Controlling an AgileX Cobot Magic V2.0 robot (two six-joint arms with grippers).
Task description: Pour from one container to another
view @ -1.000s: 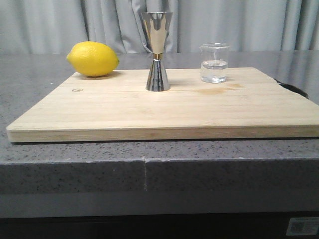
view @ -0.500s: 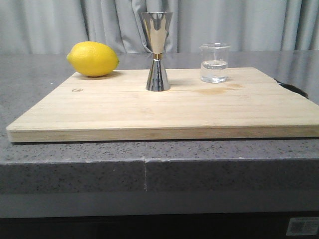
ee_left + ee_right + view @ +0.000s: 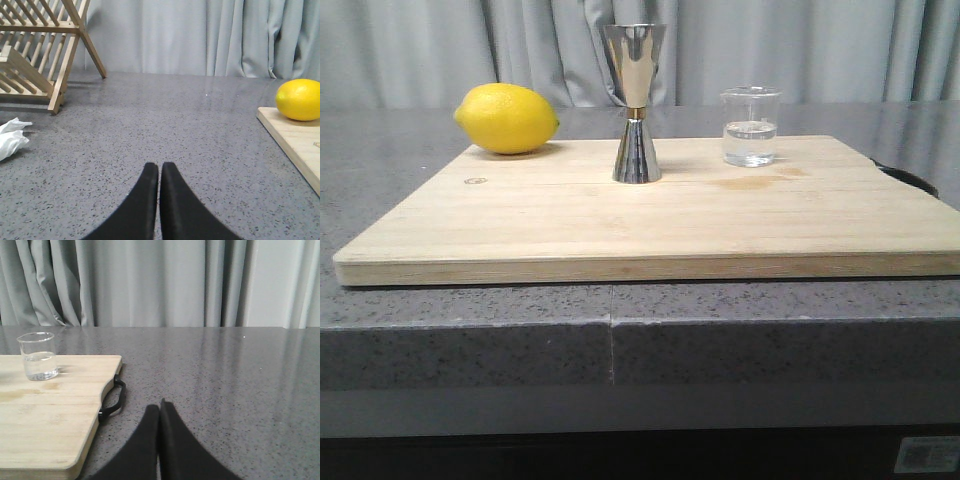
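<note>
A small clear glass beaker (image 3: pixel 750 127) with clear liquid in its lower half stands at the back right of the wooden cutting board (image 3: pixel 650 220). It also shows in the right wrist view as the beaker (image 3: pixel 38 356). The tall shiny steel jigger (image 3: pixel 636 103) stands upright near the board's back middle, left of the beaker. My left gripper (image 3: pixel 160 167) is shut and empty over the grey counter, off the board's left side. Off the board's right side, my right gripper (image 3: pixel 159 407) is shut with nothing in it. Neither gripper appears in the front view.
A yellow lemon (image 3: pixel 507 118) lies at the board's back left corner, seen too as the lemon (image 3: pixel 298 99). A wooden dish rack (image 3: pixel 35 50) and crumpled white paper (image 3: pixel 11 137) sit left of the left gripper. The board's black handle (image 3: pixel 114 397) sticks out on its right edge.
</note>
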